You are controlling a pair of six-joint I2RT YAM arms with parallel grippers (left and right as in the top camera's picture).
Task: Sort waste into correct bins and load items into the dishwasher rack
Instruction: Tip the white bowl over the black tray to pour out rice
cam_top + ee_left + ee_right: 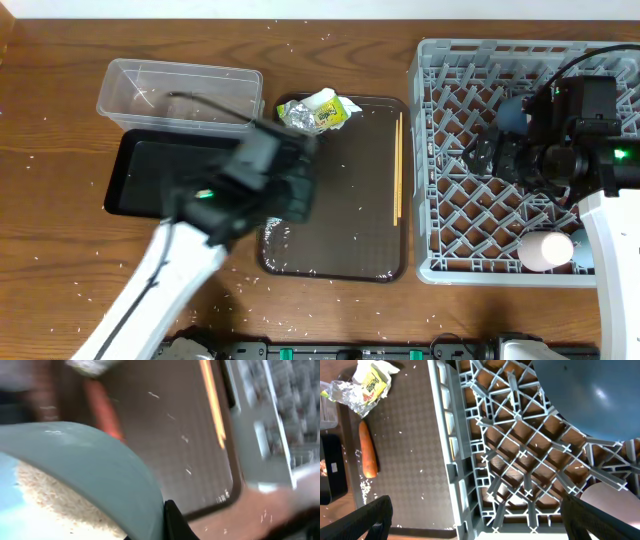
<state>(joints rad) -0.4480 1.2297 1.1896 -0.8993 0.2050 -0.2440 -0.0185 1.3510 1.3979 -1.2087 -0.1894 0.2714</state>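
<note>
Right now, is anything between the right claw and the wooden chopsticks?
Only the dishwasher rack, by its side wall. The right claw hangs open over the rack. The chopsticks lie on the brown tray just outside that wall, and nothing else visible is between them.

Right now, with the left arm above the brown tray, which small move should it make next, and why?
Probably swing the light blue cup left over the black tray, the nearer bin, and tip it out. The left gripper seems to hold the cup, rice lies inside it, and a cup with rice should not enter the rack.
</note>
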